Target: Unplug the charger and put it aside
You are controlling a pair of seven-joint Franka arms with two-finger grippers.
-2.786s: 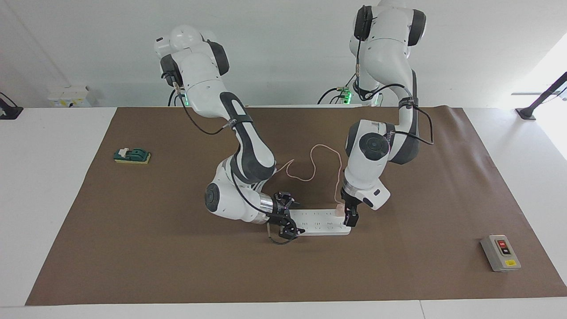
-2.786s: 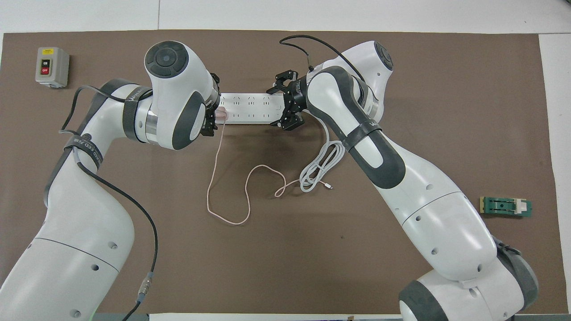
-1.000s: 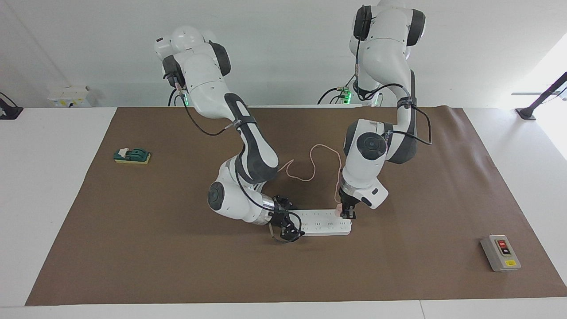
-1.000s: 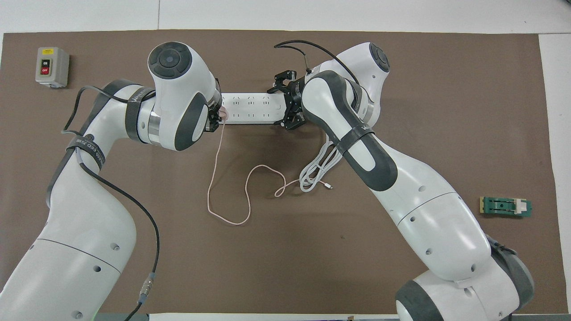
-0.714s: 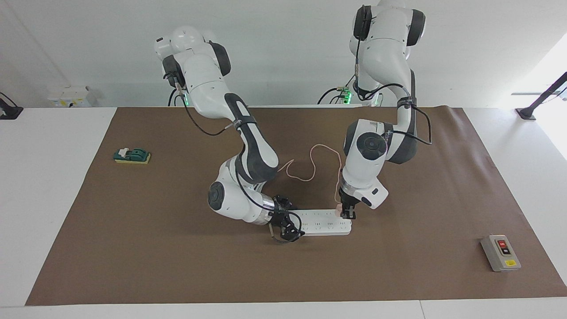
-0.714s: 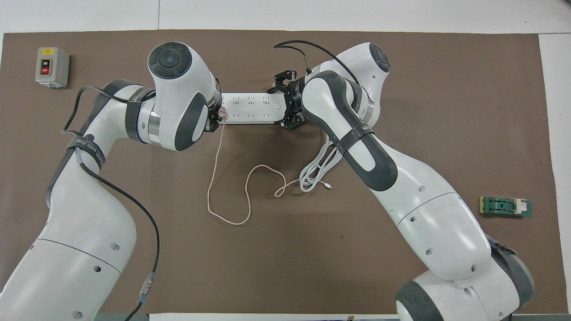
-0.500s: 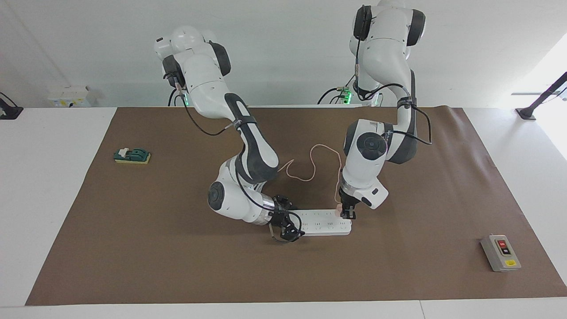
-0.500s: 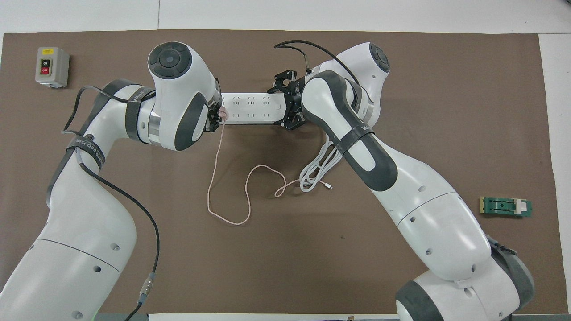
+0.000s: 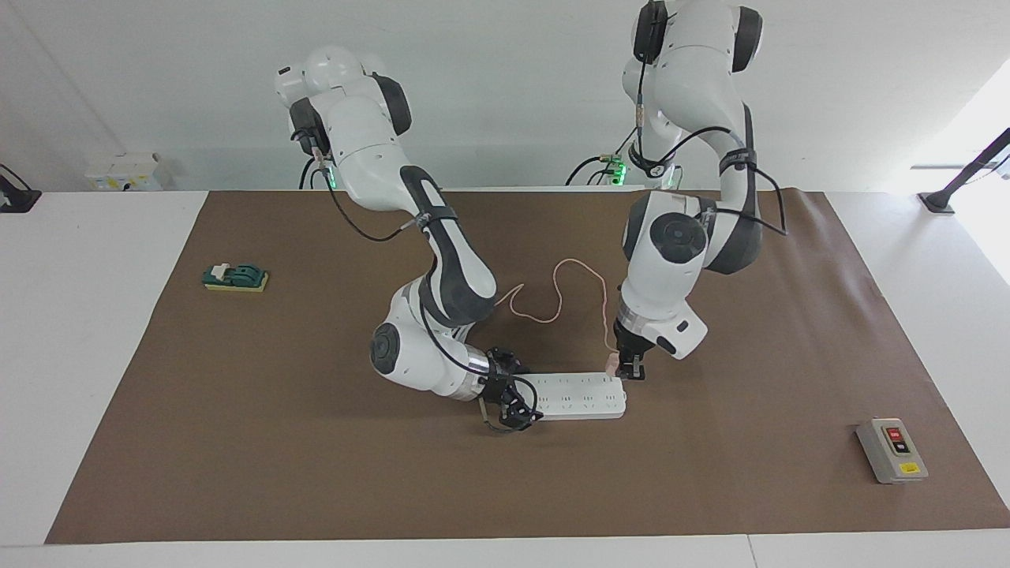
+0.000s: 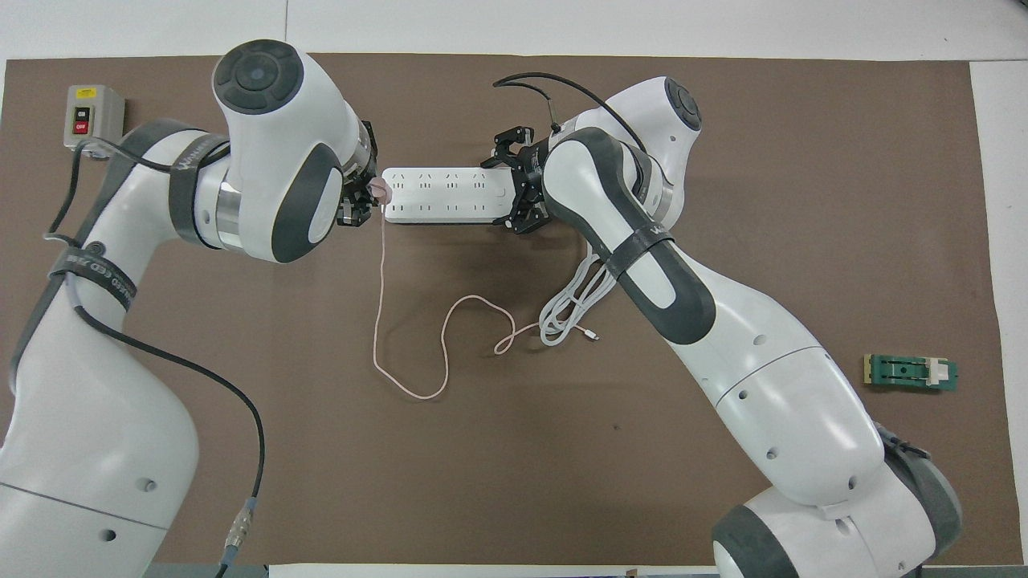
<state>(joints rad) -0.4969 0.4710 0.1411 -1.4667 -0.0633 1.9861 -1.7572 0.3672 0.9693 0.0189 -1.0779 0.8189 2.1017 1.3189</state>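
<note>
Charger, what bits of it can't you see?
Charger prongs: too small, both views.
Left pincer: overhead view, its own arm covers most.
Power strip end: both views, right pincer covers it.
White cord start: overhead view, right arm hides it.

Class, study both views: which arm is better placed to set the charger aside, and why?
The left arm. Its tool already grips the charger, lifted clear of the power strip at that strip's end. The right tool is busy clamping the strip's other end, steadying it.
</note>
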